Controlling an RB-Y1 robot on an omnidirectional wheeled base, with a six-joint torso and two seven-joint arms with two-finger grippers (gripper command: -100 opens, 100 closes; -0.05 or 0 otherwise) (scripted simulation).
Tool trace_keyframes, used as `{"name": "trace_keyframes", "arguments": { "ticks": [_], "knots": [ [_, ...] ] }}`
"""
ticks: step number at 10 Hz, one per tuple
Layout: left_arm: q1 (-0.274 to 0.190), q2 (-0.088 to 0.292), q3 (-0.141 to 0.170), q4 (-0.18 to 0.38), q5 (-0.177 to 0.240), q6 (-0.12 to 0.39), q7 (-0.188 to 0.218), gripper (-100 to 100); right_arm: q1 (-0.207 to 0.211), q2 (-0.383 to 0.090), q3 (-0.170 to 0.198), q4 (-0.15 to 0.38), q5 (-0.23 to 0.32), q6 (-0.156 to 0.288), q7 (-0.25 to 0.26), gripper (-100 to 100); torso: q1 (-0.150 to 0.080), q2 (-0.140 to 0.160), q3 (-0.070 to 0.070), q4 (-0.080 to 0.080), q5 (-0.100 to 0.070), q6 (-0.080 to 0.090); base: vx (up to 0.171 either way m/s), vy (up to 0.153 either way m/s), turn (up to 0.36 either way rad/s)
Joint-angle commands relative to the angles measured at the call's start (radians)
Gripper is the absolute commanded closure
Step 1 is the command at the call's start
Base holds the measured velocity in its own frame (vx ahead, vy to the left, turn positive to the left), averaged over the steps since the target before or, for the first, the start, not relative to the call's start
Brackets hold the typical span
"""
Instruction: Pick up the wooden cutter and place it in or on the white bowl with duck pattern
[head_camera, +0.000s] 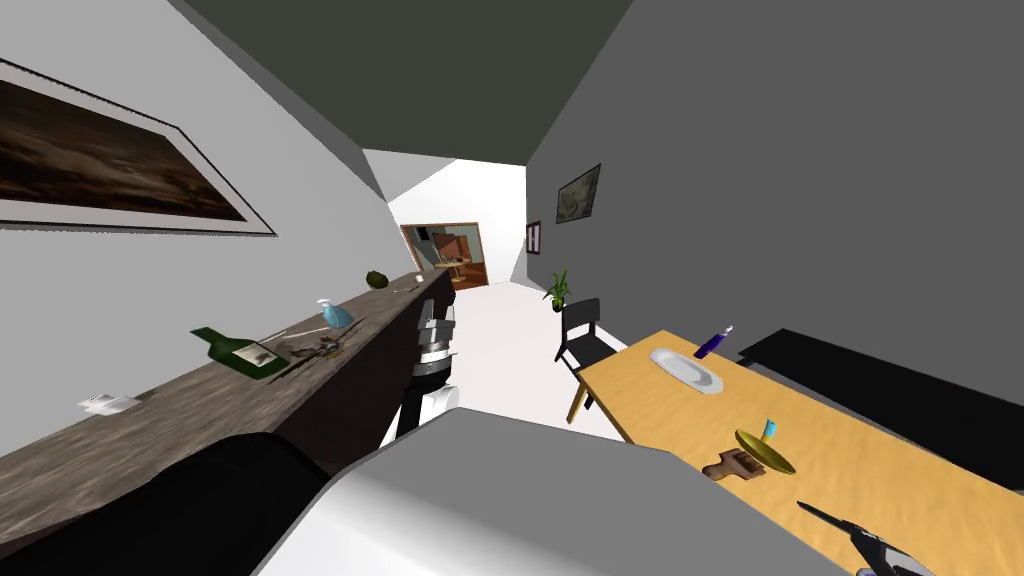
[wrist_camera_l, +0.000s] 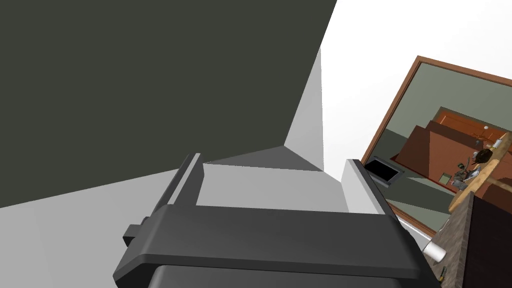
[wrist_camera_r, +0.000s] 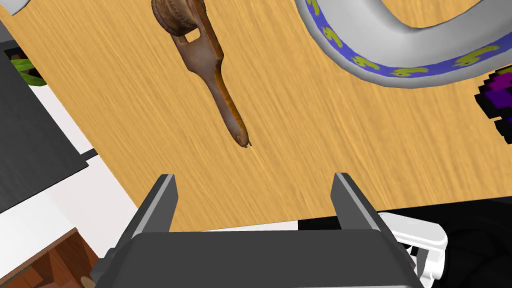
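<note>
Both the left gripper (wrist_camera_l: 274, 160) and right gripper (wrist_camera_r: 255, 176) are held open. Just ahead of the right, the wooden cutter (wrist_camera_r: 214, 75) is laid near the bowl (wrist_camera_r: 395, 71).

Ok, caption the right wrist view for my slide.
Open right tool above the table, cutter just ahead, bowl beside it.

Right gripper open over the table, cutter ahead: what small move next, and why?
Probably ease the right gripper forward and down to the handle of the brown wooden cutter. Its fingers stand open and empty, and the handle's tip lies just ahead of them on the yellow wooden table, beside the white bowl with a blue duck-patterned band.
</note>
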Motion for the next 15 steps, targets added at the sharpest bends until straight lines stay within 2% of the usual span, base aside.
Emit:
{"name": "trace_keyframes", "arguments": {
  "ticks": [1,5,6,9,10,14,15],
  "knots": [
    [0.0,0.0,0.0,0.0,0.0,0.0,0.0,0,-0.002,-0.009,0.025,0.042,0.027,0.017,0.024,-100,0.0,0.0,0.0,0.0,0.0,0.0,0.067,-0.04,0.233],
    [0.0,0.0,0.0,0.0,0.0,0.0,0.0,0,-0.033,0.016,0.119,0.179,0.107,0.055,0.109,-100,-0.004,-0.004,-0.002,-0.001,-0.001,-0.001,0.108,-0.095,0.352],
    [0.0,0.0,0.0,0.0,0.0,0.0,0.0,0,-0.033,0.016,0.119,0.179,0.107,0.055,0.109,-100,-0.003,-0.003,-0.002,-0.001,-0.001,-0.001,0.064,-0.058,0.076],
    [0.0,0.0,0.0,0.0,0.0,0.0,0.0,0,-0.053,0.069,0.186,0.245,0.147,0.073,0.149,-100,0.001,-0.001,-0.001,0.0,0.0,0.0,0.064,-0.049,0.2],
    [0.0,0.0,0.0,0.0,0.0,0.0,0.0,0,-0.053,0.069,0.186,0.245,0.147,0.073,0.149,-100,0.001,-0.002,-0.001,0.0,0.0,0.0,0.056,-0.051,0.045],
    [0.0,0.0,0.0,0.0,0.0,0.0,0.0,0,-0.069,0.157,0.248,0.274,0.17,0.078,0.168,-100,0.003,0.0,0.0,0.0,0.0,0.0,0.044,-0.036,0.091],
    [0.0,0.0,0.0,0.0,0.0,0.0,0.0,0,-0.068,0.137,0.243,0.268,0.168,0.077,0.161,-100,0.004,0.001,0.0,0.0,0.001,0.001,0.013,-0.006,0.004]
  ]
}}
